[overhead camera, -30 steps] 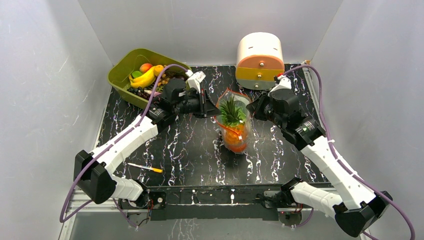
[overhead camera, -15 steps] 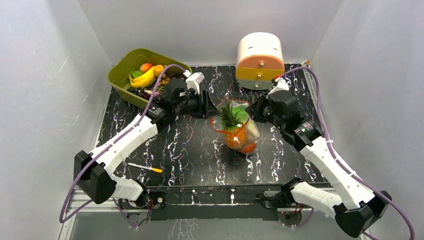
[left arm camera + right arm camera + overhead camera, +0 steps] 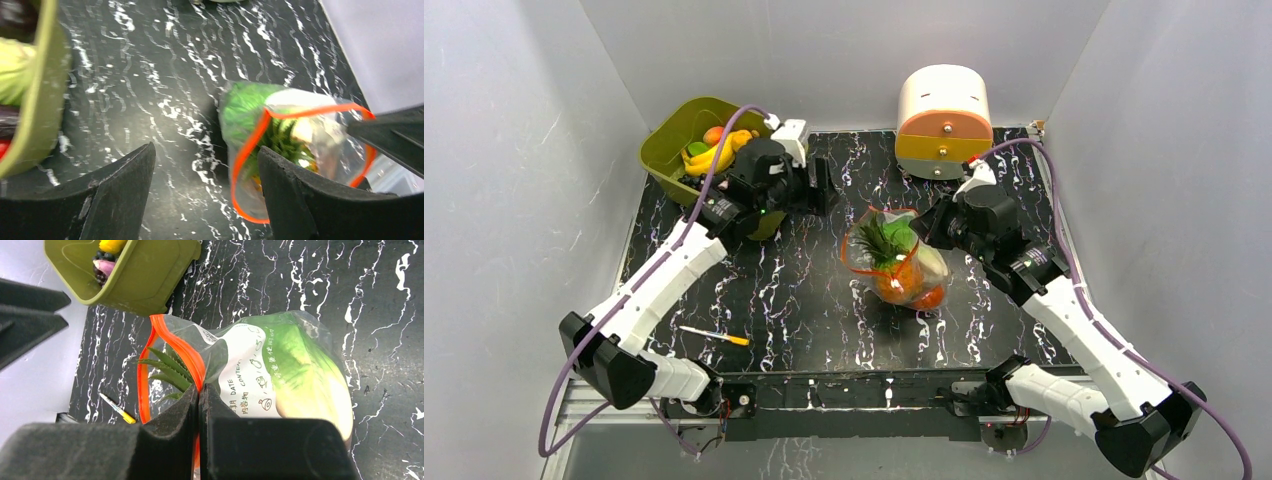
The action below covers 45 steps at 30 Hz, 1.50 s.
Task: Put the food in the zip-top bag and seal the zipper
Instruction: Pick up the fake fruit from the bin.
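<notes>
The zip-top bag [image 3: 894, 262] lies slumped at mid-table, a clear pouch whose mouth gapes open. Its red-orange zipper [image 3: 175, 342] rings that mouth. Food fills it: spiky green leaves [image 3: 881, 237], orange pieces [image 3: 904, 283] and pale green lettuce [image 3: 295, 365]. My right gripper [image 3: 927, 228] is shut on the zipper strip at the bag's right rim, its jaws pressed together in the right wrist view [image 3: 198, 392]. My left gripper [image 3: 822, 190] hangs open to the upper left of the bag, apart from it. In the left wrist view it [image 3: 204, 160] holds nothing, and the bag [image 3: 300, 125] lies beyond its right finger.
An olive-green bin [image 3: 664, 135] with more toy fruit stands at the back left, close behind the left gripper. A white and orange drawer box [image 3: 942, 120] sits at the back centre. A yellow-tipped pen [image 3: 714, 336] lies near the front left.
My left gripper opened, let go of the bag's mouth and drew back up-left toward the bin. The bag tipped from upright and slumped toward the right gripper, which stayed shut on it.
</notes>
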Motion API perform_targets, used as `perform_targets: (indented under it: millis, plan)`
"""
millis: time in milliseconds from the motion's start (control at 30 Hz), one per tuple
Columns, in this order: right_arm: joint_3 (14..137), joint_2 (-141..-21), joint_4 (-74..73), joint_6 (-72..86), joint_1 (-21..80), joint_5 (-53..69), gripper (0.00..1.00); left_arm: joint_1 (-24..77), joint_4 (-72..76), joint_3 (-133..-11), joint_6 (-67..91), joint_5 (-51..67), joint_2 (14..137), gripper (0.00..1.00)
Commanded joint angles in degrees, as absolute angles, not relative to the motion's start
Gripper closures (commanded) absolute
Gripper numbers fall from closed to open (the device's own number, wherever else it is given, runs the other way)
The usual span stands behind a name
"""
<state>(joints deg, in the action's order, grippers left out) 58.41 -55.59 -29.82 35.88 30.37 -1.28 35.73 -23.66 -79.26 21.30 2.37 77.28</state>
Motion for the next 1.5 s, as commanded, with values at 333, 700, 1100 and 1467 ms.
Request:
perform_targets:
  millis: [333,700,1100,1467]
  plan:
    - [57.9,-53.2,-20.4,35.6,30.3,3.3,1.00,16.9,-27.2,-88.8,9.7,-4.6,86.5,0.37]
    - [59.9,-53.8,-22.0,35.1,30.3,0.2,1.00,5.9,-25.7,-98.5,4.3,-3.5,98.6,0.51]
    - [61.9,-55.7,-22.7,34.8,30.3,-4.4,1.00,0.7,-21.0,-109.3,4.8,1.3,114.0,0.40]
    - [64.3,-58.4,-23.9,34.0,30.3,-4.9,1.00,0.3,-19.4,-121.6,1.8,3.3,126.4,0.31]
